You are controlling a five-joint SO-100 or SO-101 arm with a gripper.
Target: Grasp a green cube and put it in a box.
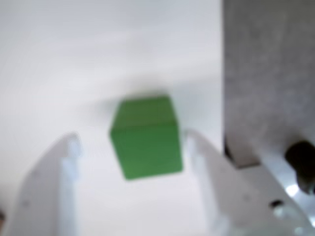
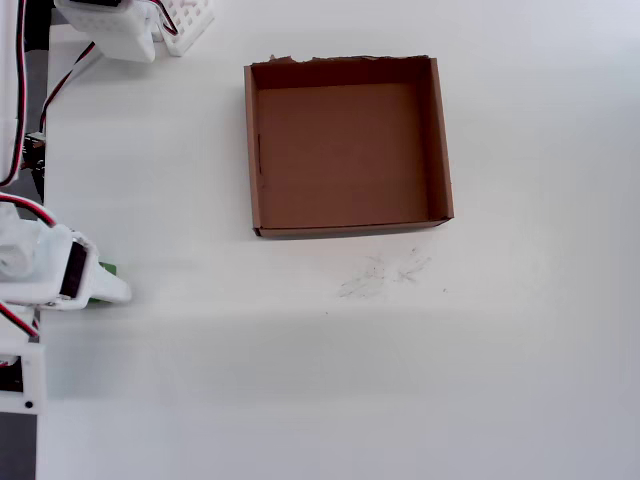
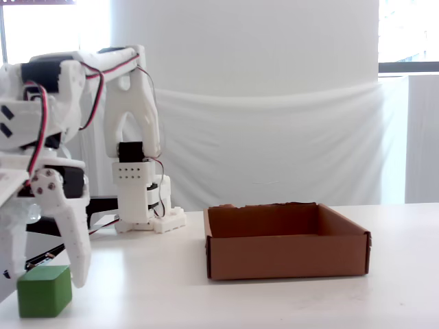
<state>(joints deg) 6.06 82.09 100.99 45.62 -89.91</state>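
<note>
We see one cube [image 3: 44, 290], one box [image 3: 286, 256] and one gripper [image 1: 132, 142]. In the overhead view the cube [image 2: 107, 269] is nearly all hidden under the arm [image 2: 45, 268]; only a green sliver shows at the arm's edge, well to the left of the box [image 2: 252, 150] and a little below its front wall. The wrist view is blurred, yet it shows the cube [image 1: 145, 136] resting on the table [image 1: 98, 59] between the two white fingers [image 1: 199, 152], which are partly open, with a clear gap on the left and the right one just beside it; whether that one touches we cannot tell. In the fixed view the cube sits on the table [image 3: 240, 301] at the far left, well apart from the box, with one finger [image 3: 74, 247] just beside it. The box is empty, its far edge ragged. The table between cube and box is bare, and the cube lies close to the table's left edge in the overhead view.
</note>
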